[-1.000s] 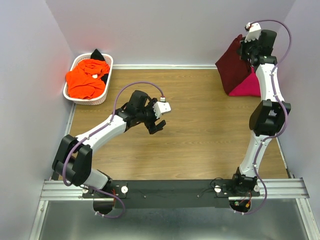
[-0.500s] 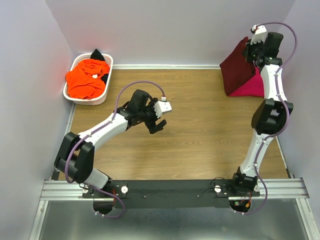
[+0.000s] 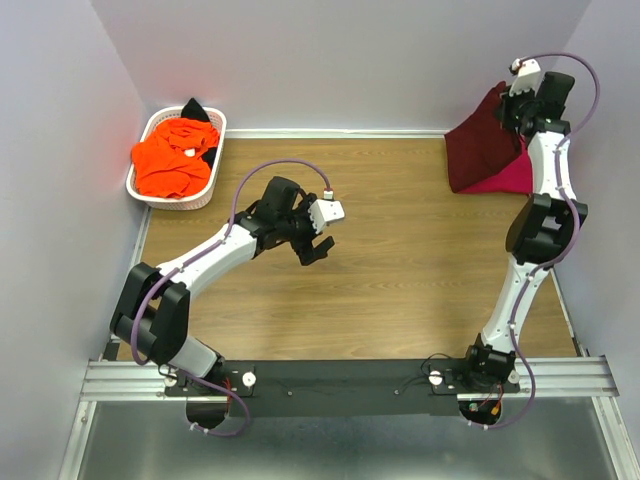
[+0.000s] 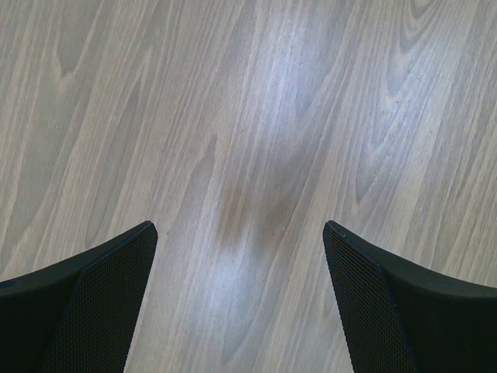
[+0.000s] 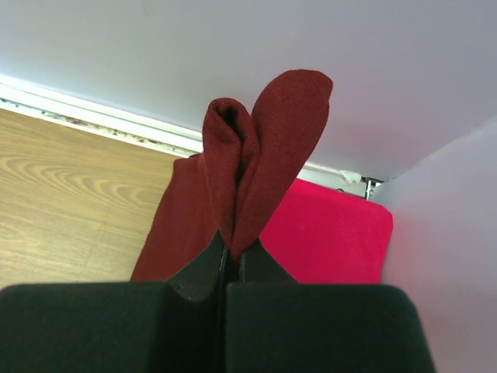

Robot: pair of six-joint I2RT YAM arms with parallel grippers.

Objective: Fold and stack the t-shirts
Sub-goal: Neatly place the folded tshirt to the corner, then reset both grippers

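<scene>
A dark maroon t-shirt (image 3: 478, 145) hangs in the far right corner, pinched at its top by my right gripper (image 3: 518, 100), which is shut on a bunched fold (image 5: 245, 179). Its lower edge drapes over a folded bright pink t-shirt (image 3: 508, 178) lying flat against the right wall, also seen behind the maroon cloth (image 5: 330, 233). My left gripper (image 3: 318, 250) hovers over bare wood at mid-table, jaws wide open with nothing between them (image 4: 241, 256). An orange t-shirt (image 3: 172, 158) and a black one (image 3: 197, 108) lie heaped in the basket.
A white lattice basket (image 3: 208, 192) stands at the far left against the wall. White walls close in the table on the left, back and right. The arm bases sit on a metal rail (image 3: 340, 380) at the near edge.
My right gripper has carried the maroon shirt's top farther right and lower, dragging the cloth over the pink shirt. The left arm has stayed put.
</scene>
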